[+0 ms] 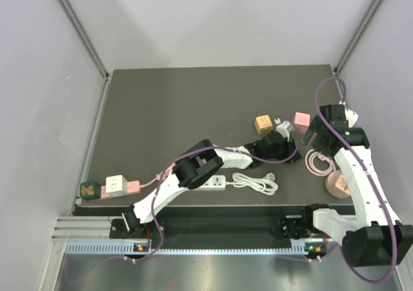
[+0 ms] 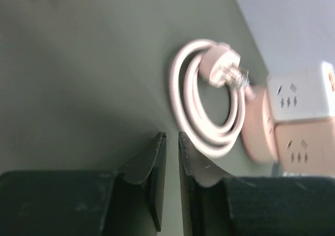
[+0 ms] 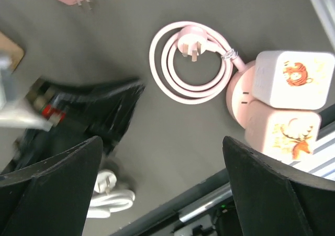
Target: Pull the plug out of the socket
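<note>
Pink round plastic socket (image 3: 238,96), white cube plug (image 3: 293,79) seated: likely approach step. Right tool (image 3: 161,142) wide, left tool (image 2: 171,136) narrow, empty. Needs grip on plug.

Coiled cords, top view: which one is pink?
The right-hand cord, beside the round socket; the other cord, by the white power strip, is white.

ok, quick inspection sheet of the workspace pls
Surface: dark matte table.
Job's things: round pink socket carrying white cube adapter and pink cube adapter; neither gripped.
Clutter: orange cube, loose pink plug block, white power strip, pink power strip.
Grippers: left gripper shut, empty; right gripper open, empty.
Cables: pink cable coiled, plug free; white cable bundled.
Surroundings: grey enclosure walls.
</note>
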`<state>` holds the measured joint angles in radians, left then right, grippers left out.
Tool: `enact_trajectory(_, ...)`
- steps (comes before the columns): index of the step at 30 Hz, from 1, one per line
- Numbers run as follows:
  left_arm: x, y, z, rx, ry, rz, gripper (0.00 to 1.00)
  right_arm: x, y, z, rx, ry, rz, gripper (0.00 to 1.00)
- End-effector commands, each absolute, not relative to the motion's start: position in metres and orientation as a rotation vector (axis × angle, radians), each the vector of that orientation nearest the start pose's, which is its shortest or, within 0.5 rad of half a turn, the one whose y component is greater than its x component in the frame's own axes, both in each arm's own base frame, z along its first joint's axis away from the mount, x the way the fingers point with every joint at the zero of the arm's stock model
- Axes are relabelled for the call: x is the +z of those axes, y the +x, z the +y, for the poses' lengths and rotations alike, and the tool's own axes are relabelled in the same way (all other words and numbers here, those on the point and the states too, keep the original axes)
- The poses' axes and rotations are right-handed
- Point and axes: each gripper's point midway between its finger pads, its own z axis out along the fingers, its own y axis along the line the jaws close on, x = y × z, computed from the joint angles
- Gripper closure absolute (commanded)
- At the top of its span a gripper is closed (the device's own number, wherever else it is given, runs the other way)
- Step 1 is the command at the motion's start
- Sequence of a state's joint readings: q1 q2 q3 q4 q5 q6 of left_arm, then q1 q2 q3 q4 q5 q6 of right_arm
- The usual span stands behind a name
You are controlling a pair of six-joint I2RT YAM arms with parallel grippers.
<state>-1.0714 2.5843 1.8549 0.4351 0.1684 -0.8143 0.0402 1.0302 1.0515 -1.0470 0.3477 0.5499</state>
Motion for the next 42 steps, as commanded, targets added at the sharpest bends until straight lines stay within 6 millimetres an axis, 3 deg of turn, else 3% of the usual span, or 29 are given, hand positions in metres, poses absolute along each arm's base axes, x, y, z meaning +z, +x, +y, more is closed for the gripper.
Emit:
enact_trajectory(1,0.091,0.279,-0.616,-1.366,0.515,1.955,0.79,0.174,0.248,-0.036,-0.174,0.893,2.273,0.04)
enact_trajectory(2,0.088,0.280,-0.606,-1.342,0.532,1.950,0.79,0.172,0.250,-0.037,-0.171,0.927,2.252,0.06)
enact_trajectory(3,0.108,0.280,-0.602,-1.328,0.569,1.896,0.78,0.169,0.252,-0.038,-0.173,0.938,2.247,0.09)
enact_trajectory(5,0.123,0.278,-0.593,-1.316,0.617,1.863,0.78,0.154,0.254,-0.038,-0.182,0.957,2.257,0.12)
enact_trajectory(7,0.125,0.276,-0.583,-1.299,0.672,1.843,0.79,0.136,0.258,-0.037,-0.201,0.957,2.309,0.20)
enact_trajectory(9,0.141,0.276,-0.576,-1.300,0.692,1.797,0.78,0.122,0.262,-0.043,-0.222,0.982,2.341,0.29)
enact_trajectory(15,0.161,0.272,-0.550,-1.284,0.767,1.715,0.78,0.095,0.280,-0.046,-0.254,0.996,2.389,0.51)
enact_trajectory(20,0.168,0.278,-0.534,-1.255,0.756,1.681,0.78,0.078,0.285,-0.058,-0.335,1.014,2.432,0.50)
enact_trajectory(31,0.166,0.298,-0.511,-1.313,0.684,1.690,0.78,0.042,0.301,-0.052,-0.287,0.910,2.521,0.46)
enact_trajectory(42,0.167,0.298,-0.510,-1.333,0.688,1.685,0.81,0.009,0.301,-0.042,-0.237,0.875,2.597,0.50)
